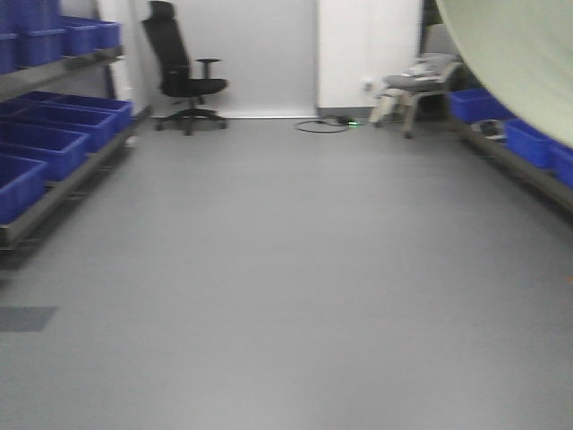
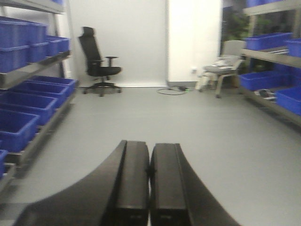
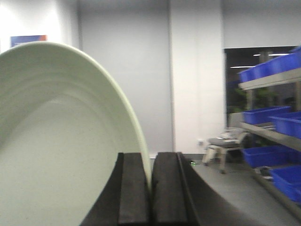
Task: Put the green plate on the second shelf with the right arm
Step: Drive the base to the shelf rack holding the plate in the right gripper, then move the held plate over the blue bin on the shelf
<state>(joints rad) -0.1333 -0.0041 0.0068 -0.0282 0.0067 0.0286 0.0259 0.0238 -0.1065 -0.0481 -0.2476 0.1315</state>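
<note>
The green plate [image 3: 56,136] is held on edge, its pale sage face filling the left of the right wrist view. My right gripper [image 3: 150,162] is shut on its rim, which runs down between the two black fingers. In the front view a curved piece of the plate [image 1: 519,54] hangs in the top right corner; neither gripper shows there. My left gripper [image 2: 150,153] is shut with nothing between its fingers, held low over the grey floor. Shelves [image 3: 270,77] with blue crates stand along the right.
Racks of blue crates [image 1: 45,143] line the left wall and more crates [image 1: 528,139] the right. A black office chair [image 1: 183,72] stands at the far wall, a grey chair [image 1: 421,81] and a floor cable [image 1: 322,124] near it. Grey floor [image 1: 286,269] lies between.
</note>
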